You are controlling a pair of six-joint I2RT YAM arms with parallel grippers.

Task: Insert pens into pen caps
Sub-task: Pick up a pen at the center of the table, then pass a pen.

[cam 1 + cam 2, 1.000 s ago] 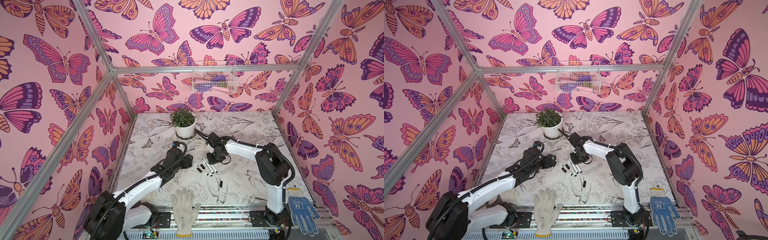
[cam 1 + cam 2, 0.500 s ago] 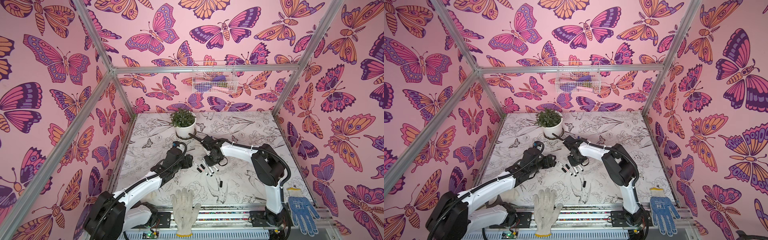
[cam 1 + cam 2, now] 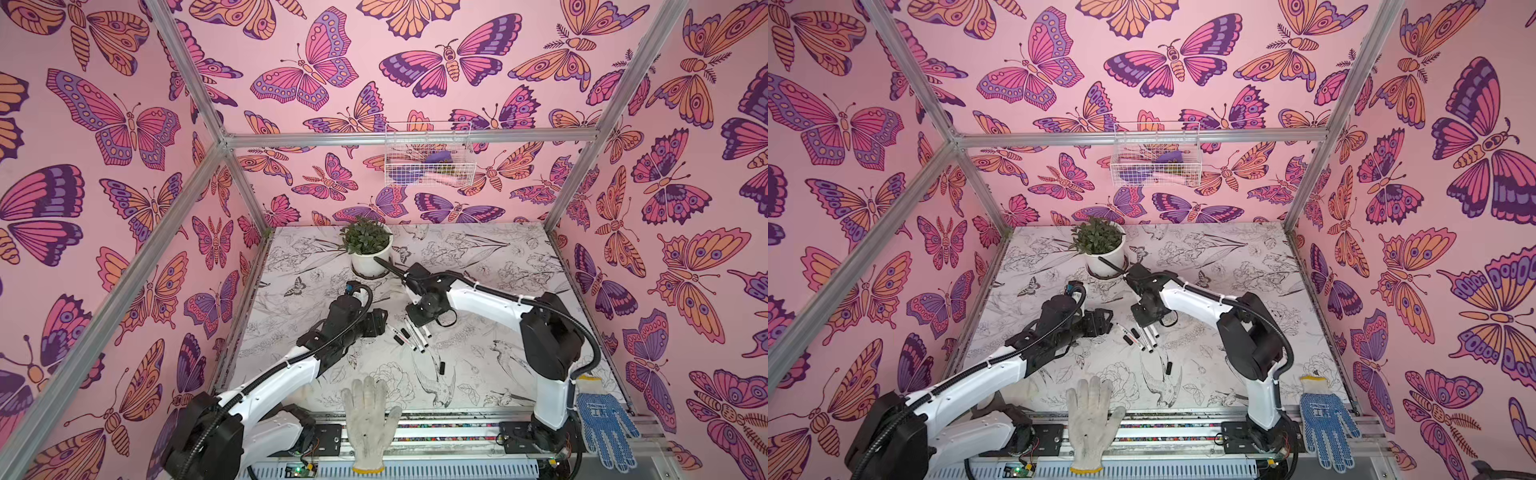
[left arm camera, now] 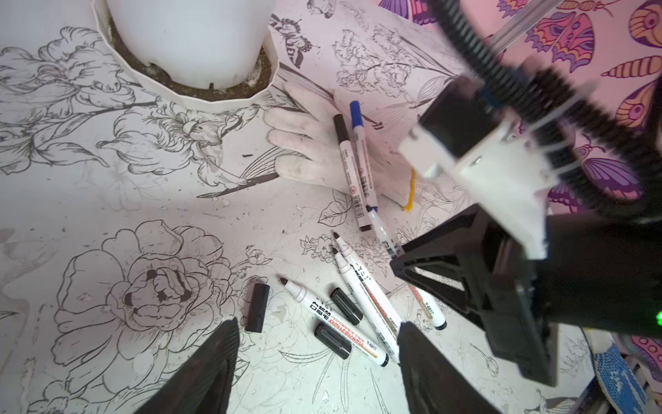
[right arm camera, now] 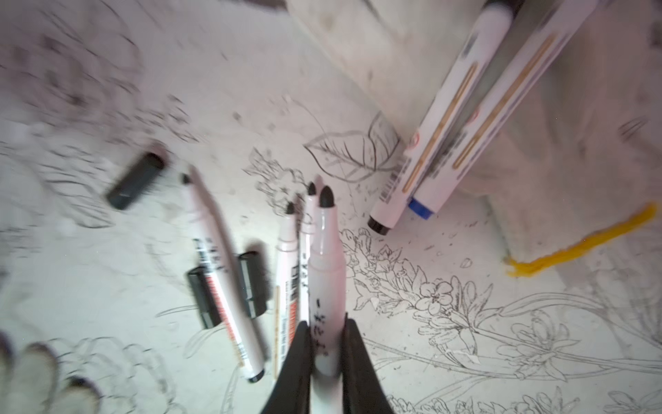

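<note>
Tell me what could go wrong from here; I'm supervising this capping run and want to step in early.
1. The right gripper pinches the held pen with a long stretch of barrel ahead of its fingers; pressed into a cap, the pen may pivot or slip.
2. A black cap lies between loose pens in front of the open left gripper; closing there could catch or scatter a pen too.
</note>
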